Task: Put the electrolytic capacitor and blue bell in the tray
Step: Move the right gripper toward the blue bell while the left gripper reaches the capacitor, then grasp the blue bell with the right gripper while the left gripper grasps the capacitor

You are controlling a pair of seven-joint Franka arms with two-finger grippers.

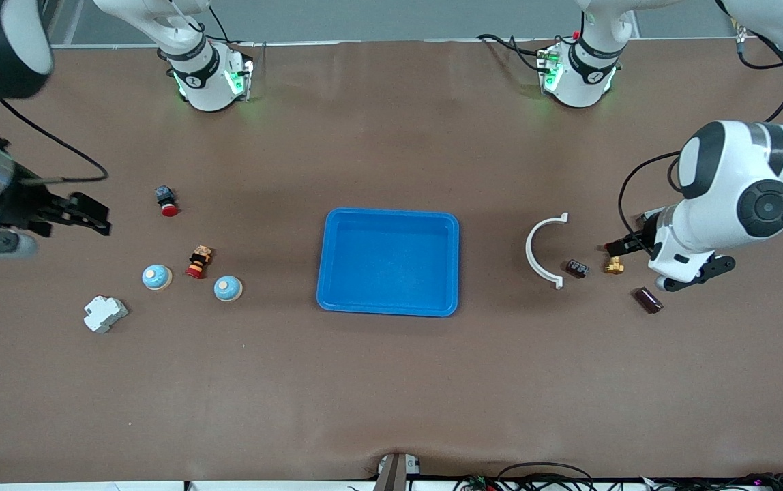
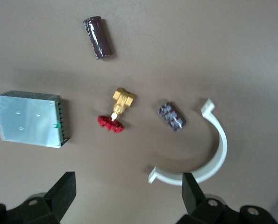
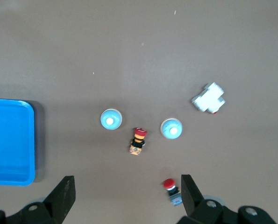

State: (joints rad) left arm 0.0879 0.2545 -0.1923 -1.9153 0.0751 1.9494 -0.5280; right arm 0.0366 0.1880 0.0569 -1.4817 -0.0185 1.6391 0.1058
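Well apart: tray, electrolytic capacitor

Even, bright overhead light covers the table; shadows are soft and short. The tray shows mild sheen. Both wrist views are slightly soft.

Brown table: tray, two bells, capacitor, white arc, breaker.

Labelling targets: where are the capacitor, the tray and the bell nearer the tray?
capacitor (image 2: 97, 37), left wrist view, sleeve middle
tray (image 1: 331, 224), front view, rim corner
bell (image 1: 228, 288), front view, dome top
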